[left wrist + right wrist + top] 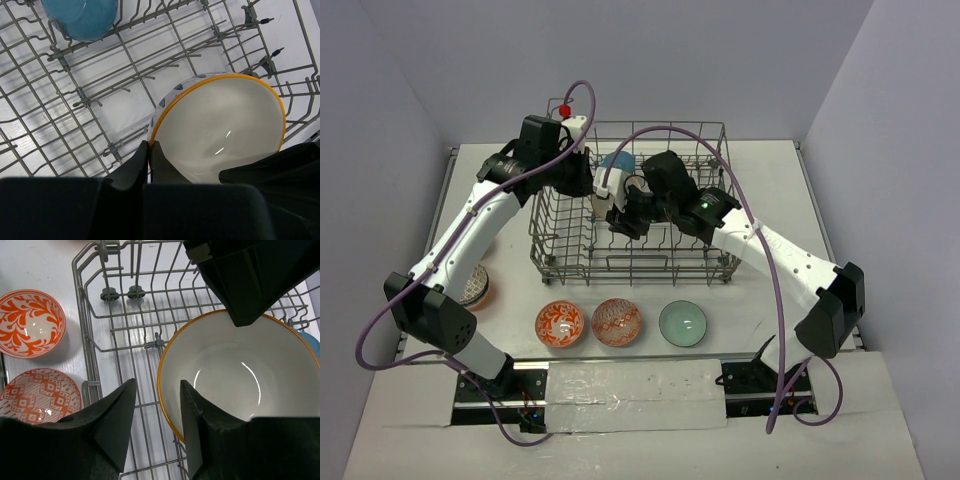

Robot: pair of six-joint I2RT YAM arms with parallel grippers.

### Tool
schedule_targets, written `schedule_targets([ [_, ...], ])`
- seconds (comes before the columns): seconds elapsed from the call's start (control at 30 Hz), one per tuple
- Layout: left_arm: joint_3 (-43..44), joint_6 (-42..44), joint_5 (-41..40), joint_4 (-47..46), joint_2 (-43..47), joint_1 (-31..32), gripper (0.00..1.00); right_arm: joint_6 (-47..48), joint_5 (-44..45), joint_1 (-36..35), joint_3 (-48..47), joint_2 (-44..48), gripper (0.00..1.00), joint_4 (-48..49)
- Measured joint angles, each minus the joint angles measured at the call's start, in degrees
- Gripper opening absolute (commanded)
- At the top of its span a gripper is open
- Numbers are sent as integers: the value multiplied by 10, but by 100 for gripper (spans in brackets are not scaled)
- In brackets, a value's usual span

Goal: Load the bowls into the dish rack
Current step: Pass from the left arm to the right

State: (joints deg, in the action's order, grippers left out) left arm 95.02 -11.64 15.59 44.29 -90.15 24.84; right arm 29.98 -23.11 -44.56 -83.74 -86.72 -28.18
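A white bowl with an orange rim [225, 125] is held tilted above the grey wire dish rack [712, 262]. My left gripper [149, 150] is shut on its rim. From the other side, my right gripper [156, 390] straddles the same bowl's [235, 370] rim, one finger inside and one outside, jaws still apart. In the top view both grippers meet over the rack's left half, left gripper [595, 185] and right gripper [625, 215]. A teal-blue bowl [82, 17] stands in the rack's far part. Two orange-red patterned bowls [560, 323] [617, 322] and a pale green bowl [682, 323] sit on the table in front of the rack.
Another bowl [475, 285] rests on the table at the left, partly under my left arm. Upright tines and tall wire sides [82, 315] of the rack are below both grippers. White walls close off the table on three sides.
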Motion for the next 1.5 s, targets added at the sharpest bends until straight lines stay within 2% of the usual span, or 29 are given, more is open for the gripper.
schedule_targets([
  [0.2, 0, 0, 0, 1, 0, 0, 0, 0, 7, -1, -3, -1, 33, -1],
  [0.53, 0, 3, -3, 3, 0, 0, 0, 0, 19, -3, -9, -15, 33, -2],
  [0.7, 0, 5, -4, 1, 0, 0, 0, 1, 26, -6, -15, -25, 17, -3],
  [0.9, -1, 11, -3, 1, 0, -1, 0, 2, 26, -12, -18, -28, 13, -4],
  [1.03, -1, 12, -3, -1, 0, -1, 0, -1, 29, -12, -21, -31, 0, -5],
  [1.5, -33, 15, -32, -30, -4, -10, 0, -22, 34, -12, -81, -94, 0, -36],
])
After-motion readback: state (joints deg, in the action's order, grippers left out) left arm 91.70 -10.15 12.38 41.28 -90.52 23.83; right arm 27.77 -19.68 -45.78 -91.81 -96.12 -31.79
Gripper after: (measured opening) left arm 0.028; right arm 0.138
